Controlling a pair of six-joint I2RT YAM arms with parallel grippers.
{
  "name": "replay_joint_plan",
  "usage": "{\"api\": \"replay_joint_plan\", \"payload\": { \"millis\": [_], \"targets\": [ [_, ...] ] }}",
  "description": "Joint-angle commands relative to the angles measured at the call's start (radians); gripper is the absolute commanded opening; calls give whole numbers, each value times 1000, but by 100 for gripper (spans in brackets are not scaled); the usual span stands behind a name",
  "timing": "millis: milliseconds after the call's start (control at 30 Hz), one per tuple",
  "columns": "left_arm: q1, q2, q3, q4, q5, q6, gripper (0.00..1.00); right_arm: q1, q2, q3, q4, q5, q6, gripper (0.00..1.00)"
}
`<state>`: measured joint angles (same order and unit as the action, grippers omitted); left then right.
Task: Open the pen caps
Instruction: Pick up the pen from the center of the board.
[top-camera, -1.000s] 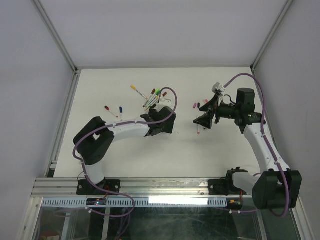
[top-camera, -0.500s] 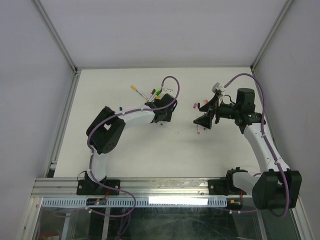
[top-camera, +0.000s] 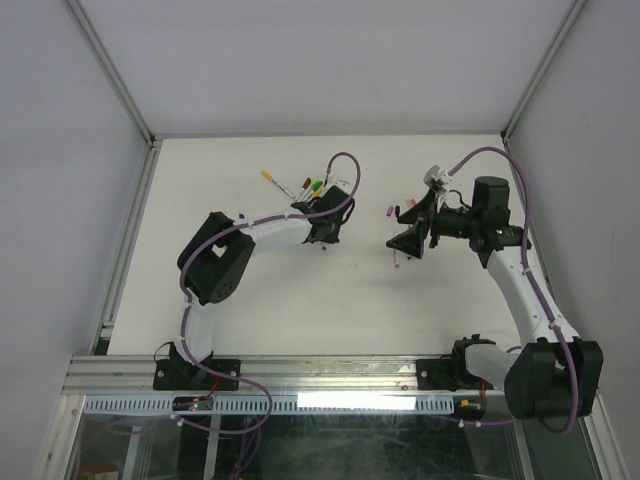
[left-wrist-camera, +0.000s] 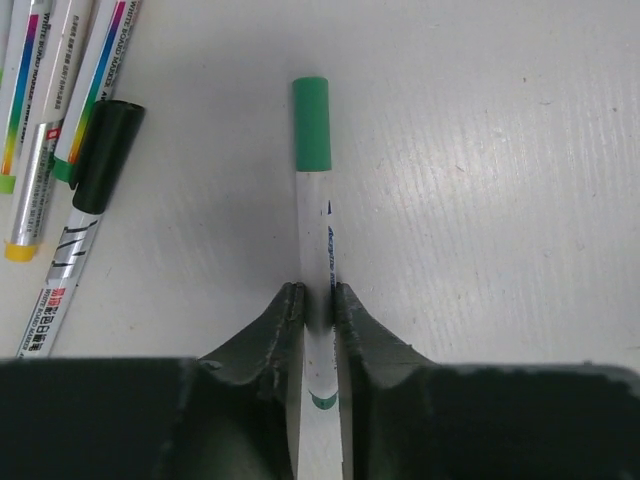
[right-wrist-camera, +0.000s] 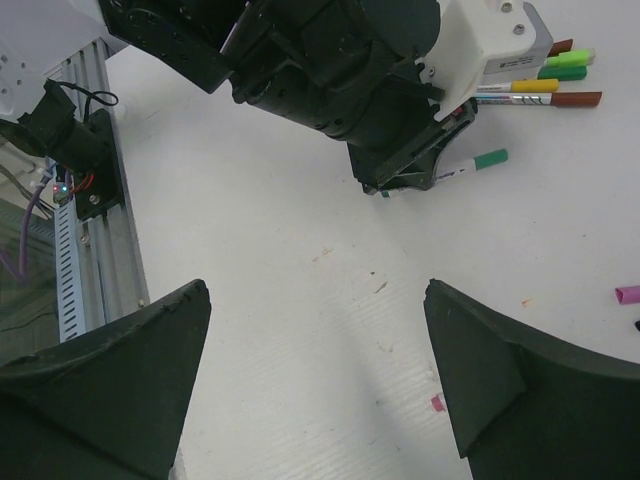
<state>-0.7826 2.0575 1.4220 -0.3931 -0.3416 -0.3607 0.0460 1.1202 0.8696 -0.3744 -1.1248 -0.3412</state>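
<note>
Left wrist view: left gripper (left-wrist-camera: 318, 300) clamps a pen (left-wrist-camera: 318, 230) by its barrel, green cap (left-wrist-camera: 311, 123) still on; right gripper (right-wrist-camera: 315, 300) hangs spread, empty. Capped pens (left-wrist-camera: 100, 160) wait left; a pink cap (right-wrist-camera: 627, 294) lies loose.

One pen (left-wrist-camera: 317, 225) is lying on the table (left-wrist-camera: 500, 200) between the left gripper (left-wrist-camera: 318, 300) fingers, other pens (left-wrist-camera: 70, 150) sitting just beside it, right gripper (top-camera: 408, 240) hanging well apart on the right.

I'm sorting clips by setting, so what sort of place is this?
Likely a robotics lab test cell: a plain white tabletop boxed in by blank white panels on aluminium framing, two black-and-white robot arms, scattered white-barrelled marker pens.
</note>
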Motion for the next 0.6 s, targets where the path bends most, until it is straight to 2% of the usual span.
{"api": "replay_joint_plan", "payload": {
  "millis": [0,133,233,467,567],
  "targets": [
    [10,7,28,-6,42,11,11,-7,-4,-22,91,-64,56,90],
    [11,-19,12,-6,47,1,0,1,32,-78,220,-62,190,90],
    [10,-74,-31,32,79,-12,0,15,80,-147,365,13,353,89],
    [-8,-266,-259,274,190,-62,0,33,188,-309,841,125,788,89],
    [-24,-340,-370,408,236,-103,0,61,199,-341,872,254,865,91]
  ]
}}
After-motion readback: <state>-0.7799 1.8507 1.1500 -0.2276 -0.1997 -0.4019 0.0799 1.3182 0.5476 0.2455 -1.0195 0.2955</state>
